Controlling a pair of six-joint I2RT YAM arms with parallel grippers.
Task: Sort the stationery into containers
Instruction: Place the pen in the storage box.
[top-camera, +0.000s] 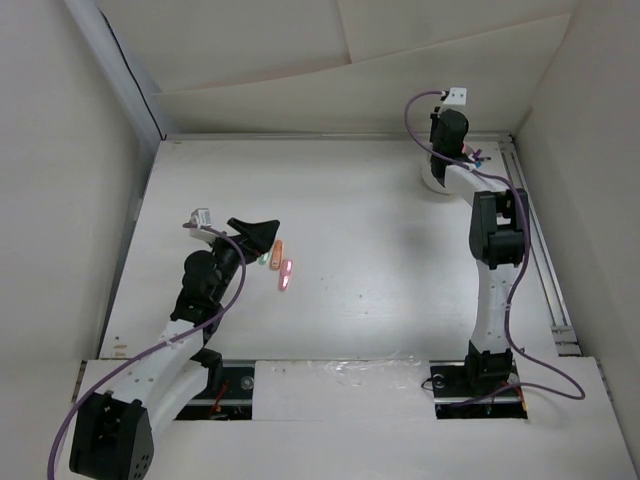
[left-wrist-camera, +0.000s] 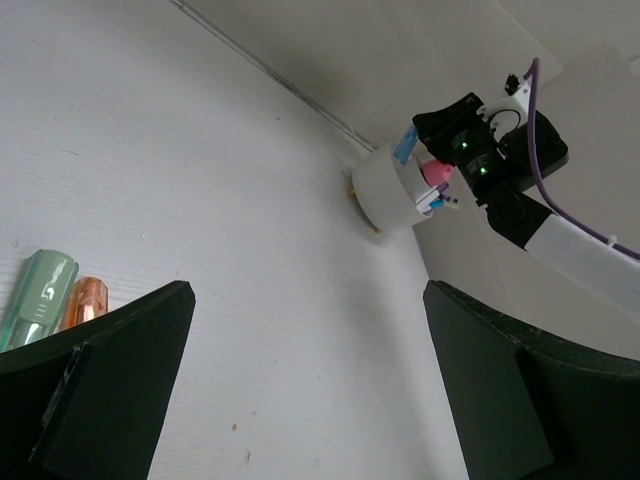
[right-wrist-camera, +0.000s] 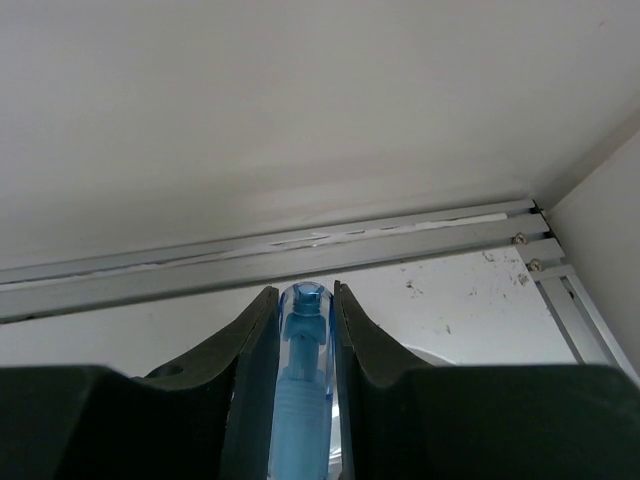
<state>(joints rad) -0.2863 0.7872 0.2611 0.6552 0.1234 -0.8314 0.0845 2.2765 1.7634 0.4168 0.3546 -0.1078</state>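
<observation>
Three highlighters lie left of the table's middle: green (top-camera: 263, 259), orange (top-camera: 277, 251) and pink (top-camera: 287, 274). My left gripper (top-camera: 254, 233) is open and empty just left of them. The left wrist view shows the green (left-wrist-camera: 38, 298) and orange (left-wrist-camera: 86, 303) ones beside its left finger, with bare table between the jaws of the left gripper (left-wrist-camera: 308, 295). The round white cup (top-camera: 436, 181) stands at the far right and holds a pink item (left-wrist-camera: 436, 172) and pens. My right gripper (top-camera: 446, 128) hovers over it, shut on a blue highlighter (right-wrist-camera: 305, 380) (left-wrist-camera: 405, 149).
A metal rail (top-camera: 546, 262) runs along the table's right edge and another (right-wrist-camera: 300, 255) along the back wall. White walls close in the table on the left, back and right. The cup (left-wrist-camera: 385, 190) sits near the back right corner.
</observation>
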